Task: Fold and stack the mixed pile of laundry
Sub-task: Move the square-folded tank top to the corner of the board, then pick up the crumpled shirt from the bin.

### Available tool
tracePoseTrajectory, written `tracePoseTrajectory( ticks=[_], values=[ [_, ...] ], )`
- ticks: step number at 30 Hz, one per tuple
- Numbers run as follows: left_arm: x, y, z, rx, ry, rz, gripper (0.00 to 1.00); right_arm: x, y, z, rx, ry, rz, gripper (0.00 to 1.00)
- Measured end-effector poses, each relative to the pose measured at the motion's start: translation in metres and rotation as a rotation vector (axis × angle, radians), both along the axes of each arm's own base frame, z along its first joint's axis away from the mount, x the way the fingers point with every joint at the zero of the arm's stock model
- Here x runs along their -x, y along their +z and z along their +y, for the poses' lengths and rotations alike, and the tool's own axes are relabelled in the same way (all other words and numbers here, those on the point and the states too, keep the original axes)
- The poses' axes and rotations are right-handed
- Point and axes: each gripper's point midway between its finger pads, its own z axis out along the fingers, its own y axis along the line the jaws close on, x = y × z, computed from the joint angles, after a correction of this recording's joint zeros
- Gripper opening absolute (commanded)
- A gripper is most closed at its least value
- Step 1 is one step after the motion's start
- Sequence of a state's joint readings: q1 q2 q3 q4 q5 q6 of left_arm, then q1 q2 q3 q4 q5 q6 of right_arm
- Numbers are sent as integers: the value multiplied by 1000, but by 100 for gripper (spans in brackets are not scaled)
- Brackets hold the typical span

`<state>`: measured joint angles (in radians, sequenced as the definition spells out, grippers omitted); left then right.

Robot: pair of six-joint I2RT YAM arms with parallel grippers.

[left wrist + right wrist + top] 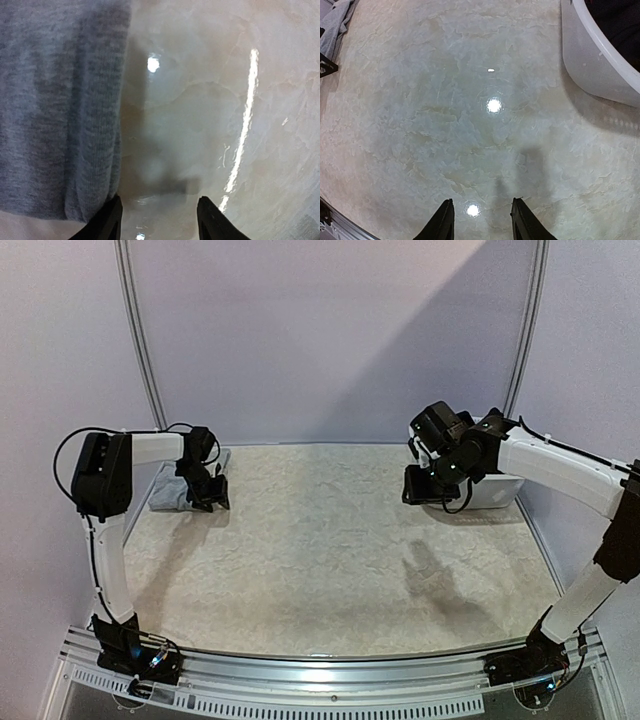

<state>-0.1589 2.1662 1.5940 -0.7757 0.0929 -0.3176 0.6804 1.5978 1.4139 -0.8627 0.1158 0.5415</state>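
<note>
Nearest, the marbled table is seen stretching away from the arm bases. Farther back on the left, the left gripper is held low over the tabletop, its fingers parted and nothing between them. It is set just beside the edge of the light grey top, which is laid in a compact, seemingly folded bundle at the far left corner. That placement is judged to suit a finished piece, parked out of the working area where a stack can be begun.

At the far right, the right gripper is carried high above the table, likewise spread and empty, beside the white basket. Something dark is glimpsed inside the basket, probably the black garment; the printed piece cannot be made out. The raised pose near the rim is judged to be a readiness for reaching in and drawing out the next garment, so most of the folding is reckoned to be not yet done.
</note>
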Motion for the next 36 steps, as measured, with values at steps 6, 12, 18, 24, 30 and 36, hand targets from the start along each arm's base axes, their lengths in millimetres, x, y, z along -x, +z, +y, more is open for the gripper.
tracePoseTrajectory(
  ticks=[6,12,18,24,30,36],
  values=[
    [4,3,2,4,7,9,60,-1,0,1,-3,1,-2,39],
    [9,34,-17,42,2,-20,99,-3,7,-1,5,-2,-16,43],
    [3,120,-52,79,-44,-185,99,-16,45,0,-4,-13,-110,62],
    [11,199,-48,69,-28,-335,100,-24,88,-11,8,-46,-211,97],
    [34,249,-20,-17,28,-434,100,-26,118,-29,41,-94,-293,99],
    [78,271,28,-81,175,-565,100,-43,130,-63,37,-195,-308,99]
  ],
)
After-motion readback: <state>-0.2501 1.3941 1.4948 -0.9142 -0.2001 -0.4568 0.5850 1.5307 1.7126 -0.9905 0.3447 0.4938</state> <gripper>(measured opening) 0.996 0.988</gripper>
